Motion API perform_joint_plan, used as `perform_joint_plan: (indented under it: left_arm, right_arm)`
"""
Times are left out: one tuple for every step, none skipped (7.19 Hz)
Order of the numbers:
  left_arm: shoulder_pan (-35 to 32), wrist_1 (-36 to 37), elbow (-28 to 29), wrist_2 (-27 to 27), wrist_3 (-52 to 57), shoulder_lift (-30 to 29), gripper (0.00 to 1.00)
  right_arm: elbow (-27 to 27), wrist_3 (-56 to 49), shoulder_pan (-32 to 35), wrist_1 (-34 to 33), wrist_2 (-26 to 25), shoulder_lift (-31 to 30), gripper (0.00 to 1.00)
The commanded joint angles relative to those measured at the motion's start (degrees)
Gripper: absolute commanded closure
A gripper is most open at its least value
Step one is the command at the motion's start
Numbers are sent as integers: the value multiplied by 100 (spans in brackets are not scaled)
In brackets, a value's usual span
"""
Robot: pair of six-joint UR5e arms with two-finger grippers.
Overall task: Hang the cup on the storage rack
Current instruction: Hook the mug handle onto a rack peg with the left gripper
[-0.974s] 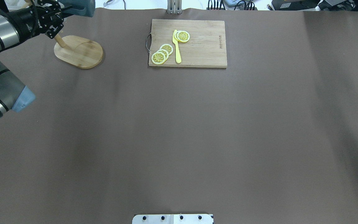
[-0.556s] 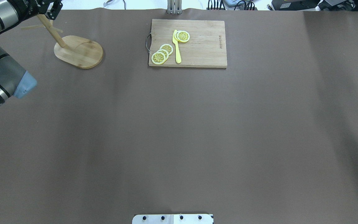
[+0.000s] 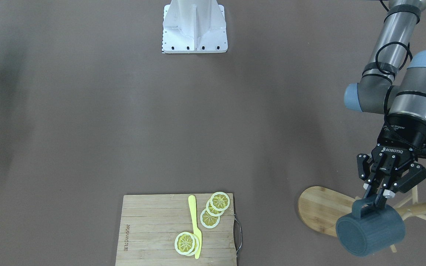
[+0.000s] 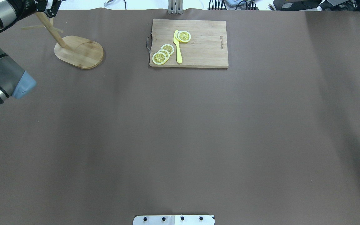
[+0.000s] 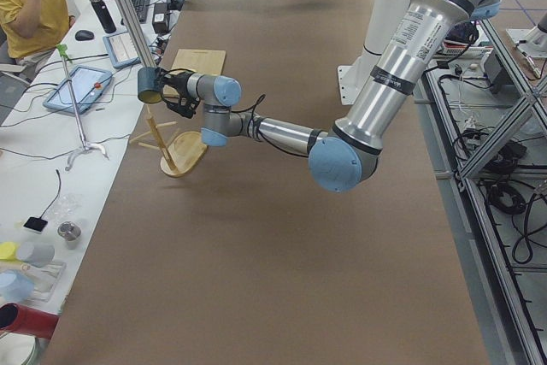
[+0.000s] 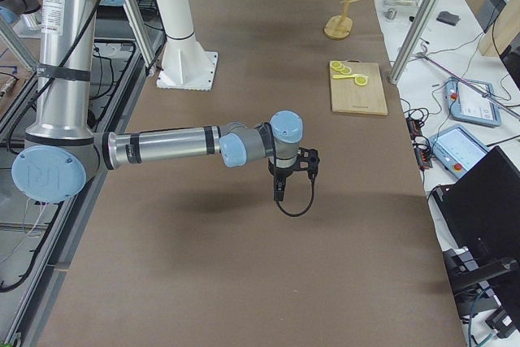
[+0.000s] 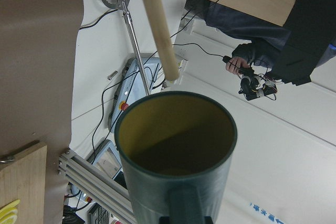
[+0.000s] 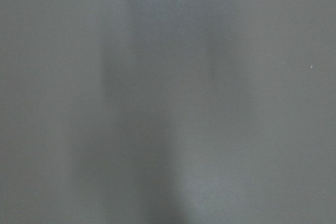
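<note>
Well, you can see the left gripper [image 3: 375, 200] clamped tight on the loop handle of the cup [image 3: 370, 231]. The cup hangs in the air on its side, its rim just beside the post tip of the storage rack [image 3: 318, 212], not yet on a peg. Farther off, the right gripper [image 6: 278, 188] hovers over the table [image 4: 180, 140]; it is wide open.
</note>
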Motion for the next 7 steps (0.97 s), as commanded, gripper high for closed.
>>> perform_joint_plan:
  left_arm:
    - [-96, 208, 12, 6, -491, 69, 100]
    - [-193, 297, 12, 6, -589, 78, 100]
    - [-228, 298, 21, 6, -590, 148, 100]
    - [-229, 298, 21, -3, -590, 218, 100]
    - [-211, 298, 12, -38, -582, 332, 100]
    - [-202, 298, -22, -64, -581, 368, 100]
    - [-202, 298, -14, -65, -581, 368, 100]
  right_arm:
    - [-2, 15, -7, 0, 17, 18, 0]
    - [-11, 15, -7, 0, 78, 9, 0]
    - [7, 24, -7, 0, 88, 9, 0]
    - [7, 24, -7, 0, 157, 9, 0]
    - [16, 33, -7, 0, 184, 9, 0]
    - [42, 33, 1, 0, 193, 9, 0]
    - [94, 42, 1, 0, 193, 9, 0]
